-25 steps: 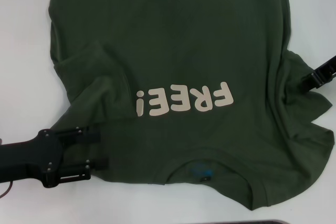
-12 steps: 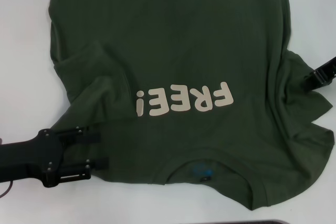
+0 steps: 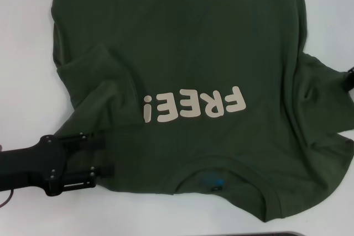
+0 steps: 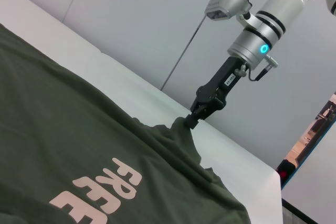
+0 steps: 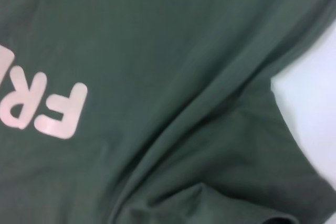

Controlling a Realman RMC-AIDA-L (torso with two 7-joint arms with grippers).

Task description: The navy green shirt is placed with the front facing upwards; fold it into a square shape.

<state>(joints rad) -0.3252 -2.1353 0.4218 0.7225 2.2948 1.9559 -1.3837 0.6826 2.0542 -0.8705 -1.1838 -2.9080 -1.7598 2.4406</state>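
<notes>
The navy green shirt [image 3: 188, 70] lies spread front-up on the white table [image 3: 25, 53], filling most of the head view. Its long axis runs away from the robot: collar and blue neck label [image 3: 213, 182] at the near edge, hem out of sight at the far side, so the cream "FREE!" lettering [image 3: 193, 106] reads upside down. The sleeve on the robot's left is folded inward over the chest; the right sleeve is bunched into ridges.

The left gripper [image 3: 102, 156] sits low at the near-left shoulder, fingers parted a moderate gap with the shirt's edge between them, not visibly clamped. The right gripper [image 4: 190, 121] is at the far right sleeve, fingers pinched closed on a raised peak of fabric, pulling it up off the table. Pale wall panels [image 4: 136, 19] stand behind the table.
</notes>
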